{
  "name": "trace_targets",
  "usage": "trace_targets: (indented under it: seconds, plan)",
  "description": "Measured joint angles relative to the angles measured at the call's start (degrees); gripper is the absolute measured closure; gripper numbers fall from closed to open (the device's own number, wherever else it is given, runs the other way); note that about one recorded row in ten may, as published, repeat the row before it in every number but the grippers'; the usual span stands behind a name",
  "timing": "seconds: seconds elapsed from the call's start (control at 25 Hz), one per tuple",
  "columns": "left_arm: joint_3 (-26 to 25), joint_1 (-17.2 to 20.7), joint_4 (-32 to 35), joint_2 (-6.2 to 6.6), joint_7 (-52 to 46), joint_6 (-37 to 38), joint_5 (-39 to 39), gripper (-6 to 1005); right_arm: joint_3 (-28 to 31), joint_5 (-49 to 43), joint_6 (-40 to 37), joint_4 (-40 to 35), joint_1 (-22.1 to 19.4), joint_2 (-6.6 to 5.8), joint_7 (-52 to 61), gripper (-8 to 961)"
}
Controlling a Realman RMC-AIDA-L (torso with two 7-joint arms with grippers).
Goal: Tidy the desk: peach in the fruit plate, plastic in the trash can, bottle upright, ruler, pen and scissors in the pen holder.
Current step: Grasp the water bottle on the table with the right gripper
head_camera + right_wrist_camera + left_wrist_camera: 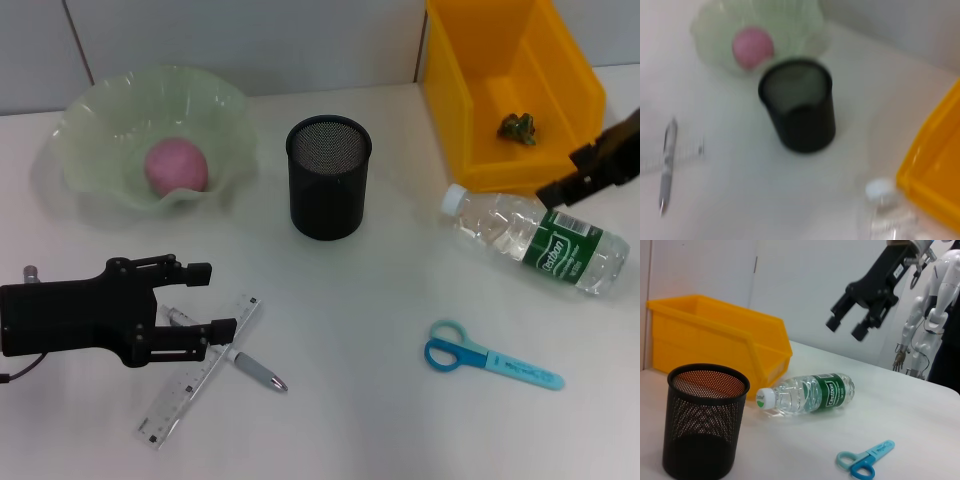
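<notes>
The pink peach [177, 166] lies in the pale green fruit plate [100, 110] at the back left. The black mesh pen holder [329, 177] stands mid-desk. My left gripper [213, 298] is open at the front left, its fingers in the air well above the grey pen [245, 364], which lies across the clear ruler [195, 377]. The bottle [535, 240] lies on its side at the right. My right gripper [566, 174] hangs open above it, also visible as the right gripper [846, 328] in the left wrist view. The blue scissors [490, 358] lie at the front right. A small green crumpled piece [518, 127] sits in the yellow trash can [470, 60].
The trash can stands at the back right, close behind the bottle. A wall runs along the desk's far edge. White desk [360, 300] shows between the pen holder, the scissors and the ruler. A white humanoid figure [932, 315] stands beyond the desk's right side.
</notes>
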Motion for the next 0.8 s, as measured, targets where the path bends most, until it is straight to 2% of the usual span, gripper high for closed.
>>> trace_targets:
  seconds: [0.4,0.8]
  plan:
    - [0.0,-0.04,0.0,0.0,-0.62,0.01,-0.04,189,-0.83,-7.52,0.96,6.18,2.33,-0.43,-5.08,158]
    - [-0.07,-0.11,0.0,-0.08,-1.21,0.0,-0.03,189,-5.48,-15.31,7.42,13.19,3.91,-0.3,-6.81,157]
